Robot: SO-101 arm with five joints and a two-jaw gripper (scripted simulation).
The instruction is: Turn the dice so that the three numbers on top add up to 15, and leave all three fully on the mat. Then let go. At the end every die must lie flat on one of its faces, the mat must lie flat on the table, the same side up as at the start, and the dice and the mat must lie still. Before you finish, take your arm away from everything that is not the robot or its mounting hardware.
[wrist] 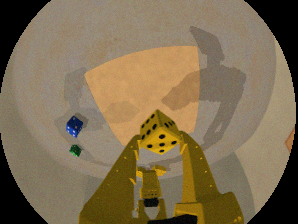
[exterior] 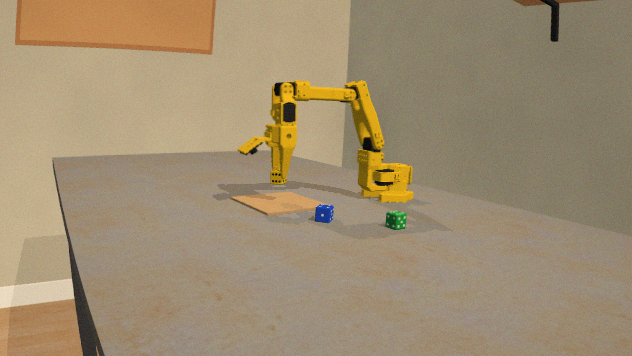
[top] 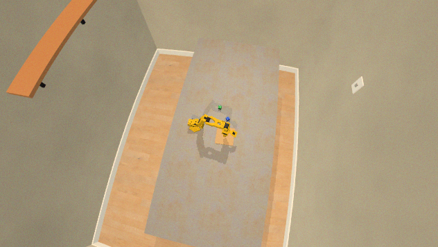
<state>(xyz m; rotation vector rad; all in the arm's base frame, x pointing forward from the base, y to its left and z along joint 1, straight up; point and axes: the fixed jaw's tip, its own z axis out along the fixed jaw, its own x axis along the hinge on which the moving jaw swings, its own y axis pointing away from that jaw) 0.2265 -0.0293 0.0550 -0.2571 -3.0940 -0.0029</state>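
Note:
My gripper [wrist: 160, 141] is shut on a yellow die [wrist: 158, 135] with black pips and holds it in the air above the tan mat [wrist: 143, 96]. In the exterior view the gripper [exterior: 277, 176] points straight down a short way above the mat [exterior: 277, 202], with the yellow die [exterior: 276, 176] at its tip. A blue die [exterior: 324, 213] lies on the table just off the mat's near right corner. A green die [exterior: 396, 220] lies on the table further right, in front of the arm's base. Both also show at the left of the wrist view: the blue die [wrist: 75, 124] and the green die [wrist: 75, 151].
The arm's base [exterior: 385, 180] stands behind the green die. The table's left edge [exterior: 75, 260] runs along the left in the exterior view. The mat [top: 226, 137] lies near the table's middle in the top view.

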